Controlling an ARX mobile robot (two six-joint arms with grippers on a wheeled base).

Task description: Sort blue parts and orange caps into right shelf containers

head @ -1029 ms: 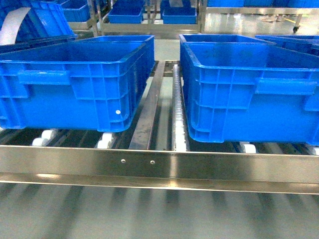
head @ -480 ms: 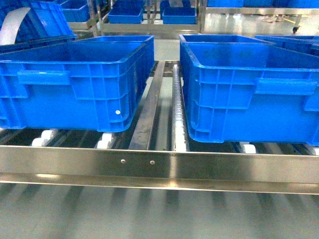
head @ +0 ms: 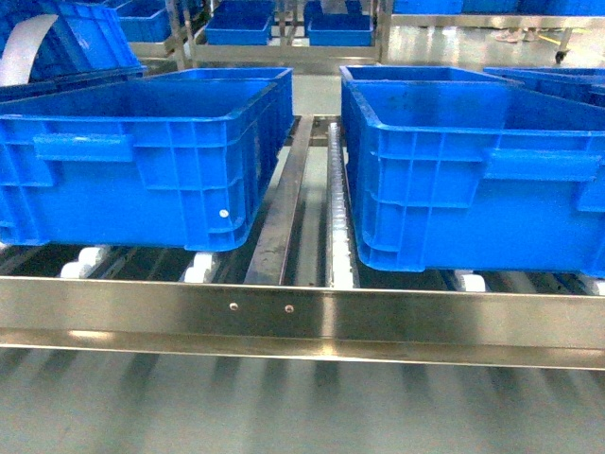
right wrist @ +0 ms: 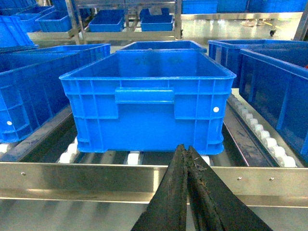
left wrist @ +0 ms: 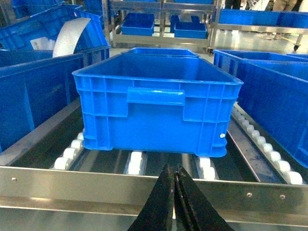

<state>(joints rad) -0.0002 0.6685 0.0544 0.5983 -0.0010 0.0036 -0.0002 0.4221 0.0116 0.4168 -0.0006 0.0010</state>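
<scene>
Two blue crates (head: pixel 142 151) (head: pixel 473 170) sit side by side on your shelf (head: pixel 302 317) rollers. Both claws, left (left wrist: pixel 175 180) and right (right wrist: pixel 186 161), are clenched and empty, short of the front rail.

- The shelf (head: pixel 302 317), stainless steel, has a shiny riveted rail along its near edge and white roller tracks running far
- Two blue containers rest on the rollers: one left (head: pixel 142 161), one right (head: pixel 473 170), apart
</scene>
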